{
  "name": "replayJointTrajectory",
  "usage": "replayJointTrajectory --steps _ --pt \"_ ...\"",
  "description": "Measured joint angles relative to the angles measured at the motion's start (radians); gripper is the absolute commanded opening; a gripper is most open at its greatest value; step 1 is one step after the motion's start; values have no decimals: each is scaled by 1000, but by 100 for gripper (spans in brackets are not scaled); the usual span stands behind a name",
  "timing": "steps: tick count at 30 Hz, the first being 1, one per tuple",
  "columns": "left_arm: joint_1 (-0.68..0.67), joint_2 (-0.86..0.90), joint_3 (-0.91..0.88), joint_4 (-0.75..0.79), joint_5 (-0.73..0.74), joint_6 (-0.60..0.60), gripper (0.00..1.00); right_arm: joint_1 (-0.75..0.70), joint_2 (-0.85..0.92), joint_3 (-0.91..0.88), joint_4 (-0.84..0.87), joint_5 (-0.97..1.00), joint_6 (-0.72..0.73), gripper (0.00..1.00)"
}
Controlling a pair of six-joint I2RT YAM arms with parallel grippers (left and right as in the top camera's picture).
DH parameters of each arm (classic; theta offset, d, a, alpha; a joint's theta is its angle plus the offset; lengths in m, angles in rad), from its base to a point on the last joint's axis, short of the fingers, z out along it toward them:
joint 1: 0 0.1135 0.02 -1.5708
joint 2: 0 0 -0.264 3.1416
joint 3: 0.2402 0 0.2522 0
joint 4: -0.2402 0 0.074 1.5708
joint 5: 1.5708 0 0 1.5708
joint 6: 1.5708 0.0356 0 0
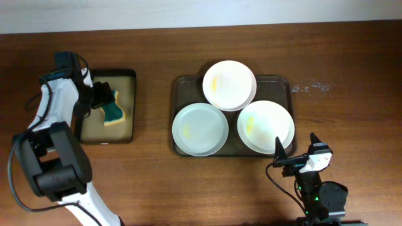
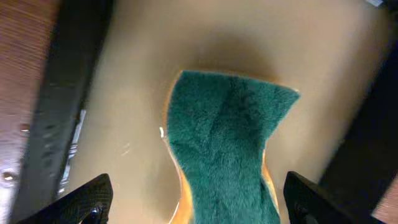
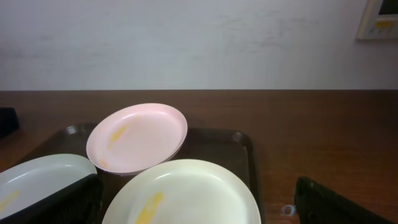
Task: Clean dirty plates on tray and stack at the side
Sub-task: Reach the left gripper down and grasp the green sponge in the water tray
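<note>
while both arms hold nothing, all three plates sit on the large dark brown-grey rectangular tray [image 1: 186, 86] with rounded corners, which lies on the brown wooden table [image 1: 352, 125]

plates, relative to the tray:
- round shallow white plate at the tray's far edge [image 1: 229, 85], centred, far side past the rim. it looks tilted in the right wrist view and overlaps the edges of the other two. yellow smear on its left half
- round pale bluish-white plate in the tray's near-left corner [image 1: 200, 129], faint yellow smear near its left edge
- round white plate in the tray's near-right corner [image 1: 265, 125], edge hanging over the rim, yellow streak on its left part

left gripper [image 1: 100, 99]: well to the left of the tray, over the smaller black tray with tan inside [image 1: 127, 88]. fingers spread wide, one either side of the green-topped yellow sponge [image 1: 113, 112] lying in it. cannot tell if they touch it

right gripper [image 1: 294, 145]: just off the tray's near-right corner, beside the overhanging plate, fingers wide apart and pointing across the tray. its wrist camera shows all three plates ahead

nothing stacked beside the tray yet
</note>
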Motion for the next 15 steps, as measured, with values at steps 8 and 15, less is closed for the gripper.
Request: replayJointTrajectory --steps 8,15 --pt "-62 93 0 -19 -29 -3 74 0 0 0 0 0 0 98" --pt "-61 93 0 -18 -68 -3 9 0 0 0 0 0 -1 98"
